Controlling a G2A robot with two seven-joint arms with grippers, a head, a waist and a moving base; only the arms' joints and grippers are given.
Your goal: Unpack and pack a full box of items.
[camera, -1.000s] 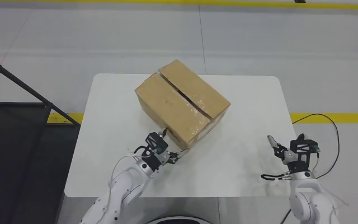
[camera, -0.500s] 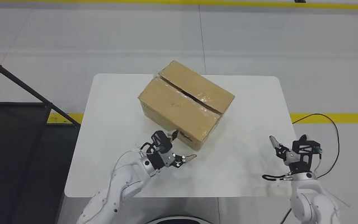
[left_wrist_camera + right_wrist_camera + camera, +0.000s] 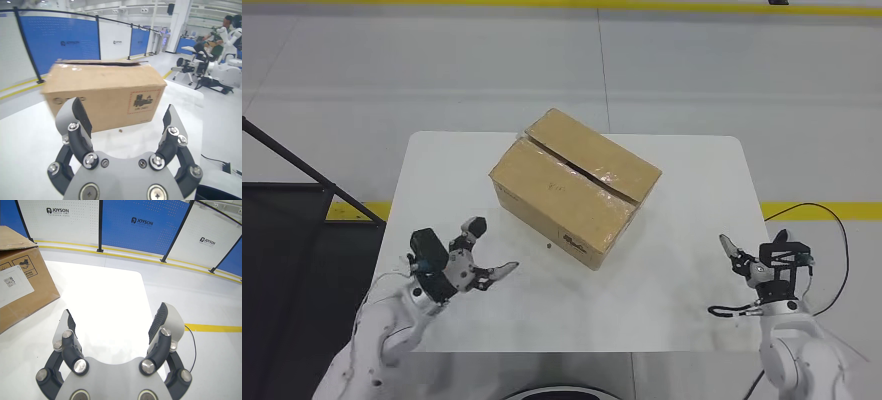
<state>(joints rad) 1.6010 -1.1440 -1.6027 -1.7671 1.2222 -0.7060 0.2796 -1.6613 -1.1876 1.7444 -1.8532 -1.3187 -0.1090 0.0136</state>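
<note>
A brown cardboard box (image 3: 575, 188) with its top flaps closed sits turned at an angle in the middle of the white table (image 3: 682, 180). In the left wrist view the box (image 3: 102, 94) shows its long side with a printed mark. My left gripper (image 3: 489, 252) is open near the table's front left, apart from the box, with nothing between its fingers (image 3: 81, 115). My right gripper (image 3: 752, 237) is open at the front right corner, well clear of the box (image 3: 22, 283), empty too.
A tiny dark speck (image 3: 547, 241) lies on the table just in front of the box. A black cable (image 3: 827, 225) runs off the table's right edge. Bare tabletop surrounds the box on all sides.
My left gripper has pulled back from the box's front corner toward the table's left front and is still open. The box shifted slightly right early on. The right arm barely moved.
</note>
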